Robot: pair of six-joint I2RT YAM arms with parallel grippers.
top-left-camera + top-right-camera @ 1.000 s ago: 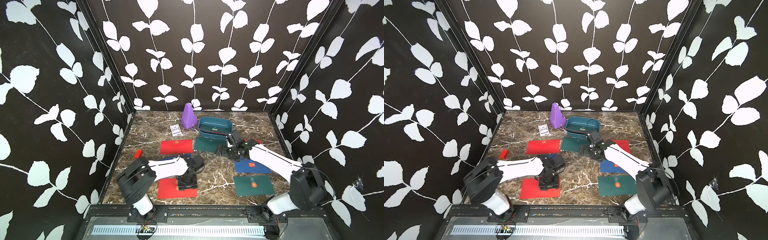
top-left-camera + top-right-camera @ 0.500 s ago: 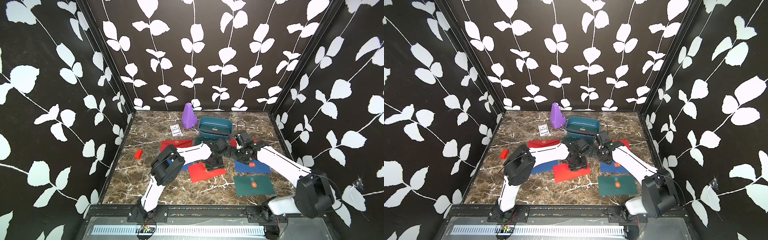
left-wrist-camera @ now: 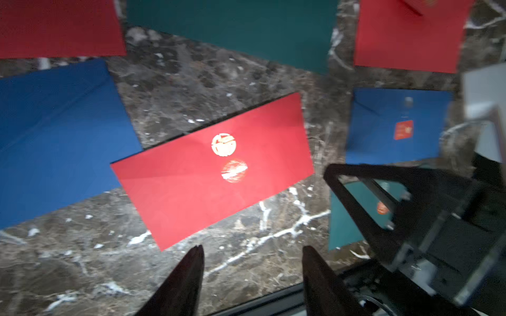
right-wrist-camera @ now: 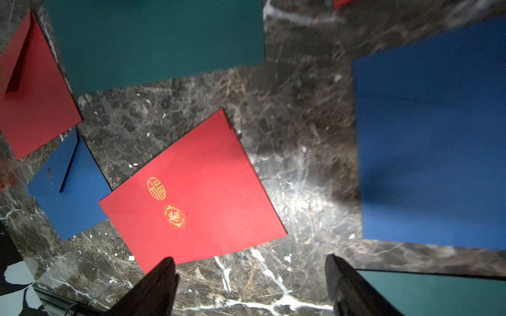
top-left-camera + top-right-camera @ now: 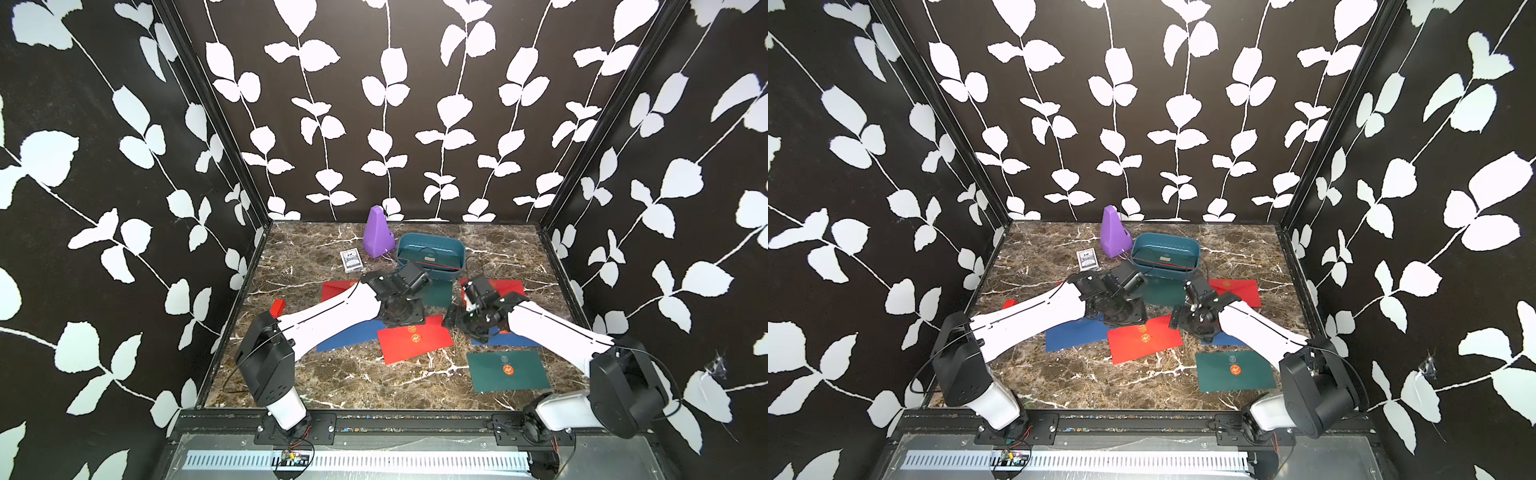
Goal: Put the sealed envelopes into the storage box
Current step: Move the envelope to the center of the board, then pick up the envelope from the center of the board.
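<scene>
The marble table (image 5: 332, 386) spreads widest beneath me, and my two white arms reach in over it from the front edge. My left claw (image 3: 252, 250) hangs above the middle of the table, jaws partway apart and nothing between them. My right claw (image 4: 250, 261) hangs near it, jaws well apart and just as empty. The storage box (image 5: 440, 274) sits at the back of the table, and something flat with a red edge and a small gold label lies inside it. I cannot tell how many pieces that is. Seven envelopes lie flat on the marble outside the box. The centre red envelope (image 5: 415, 338), with two gold marks on it, is skewed and lies below both claws. As far as I can tell neither claw touches it. The left blue envelope (image 5: 353, 334) is partly under my left arm, and the right blue envelope (image 3: 383, 128) is partly under my right arm. The front green envelope (image 5: 509, 370) lies nearest the front edge. The back green envelope (image 5: 438, 293) lies just in front of the box, between the back left red envelope (image 5: 336, 289) and the back right red envelope (image 5: 505, 286). A purple pyramid (image 5: 377, 235) stands just beside the box. A card pack (image 5: 351, 260) lies near the pyramid, and a small red block (image 5: 277, 307) sits by the left wall.
</scene>
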